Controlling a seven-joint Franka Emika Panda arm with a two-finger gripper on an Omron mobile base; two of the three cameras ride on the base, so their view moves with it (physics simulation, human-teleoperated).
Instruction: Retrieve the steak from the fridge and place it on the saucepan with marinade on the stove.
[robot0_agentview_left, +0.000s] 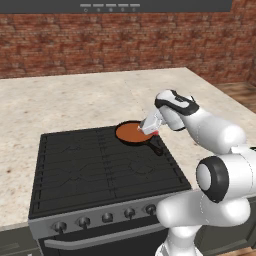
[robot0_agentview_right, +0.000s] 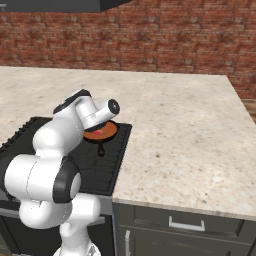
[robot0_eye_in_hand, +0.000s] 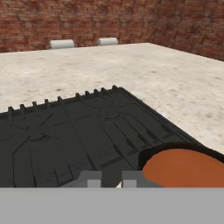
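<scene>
The black-topped stove (robot0_agentview_left: 90, 165) (robot0_agentview_right: 107, 160) (robot0_eye_in_hand: 65, 135) carries the small dark saucepan (robot0_agentview_left: 126, 140) (robot0_agentview_right: 113, 133) (robot0_eye_in_hand: 175, 146) at its back right corner. Orange-brown marinade (robot0_agentview_left: 129, 132) (robot0_agentview_right: 90, 135) (robot0_eye_in_hand: 183, 168) fills the pan. Its short black handle (robot0_agentview_left: 156, 145) (robot0_agentview_right: 101, 149) points toward me. My gripper (robot0_agentview_left: 151, 131) (robot0_eye_in_hand: 110, 180) hangs low over the pan's right edge. It is shut on the steak (robot0_agentview_left: 155, 132) (robot0_agentview_right: 99, 132), a thin pink-red piece just above the marinade. The fridge is out of view.
Beige stone counter (robot0_agentview_left: 60, 100) (robot0_agentview_right: 190, 130) surrounds the stove, with a brick wall (robot0_agentview_left: 100, 40) behind. Dark knobs (robot0_agentview_left: 107, 217) line the stove's steel front. A cabinet drawer (robot0_agentview_right: 187, 225) sits below the right counter. Two pale cylinders (robot0_eye_in_hand: 62, 43) lie at the wall.
</scene>
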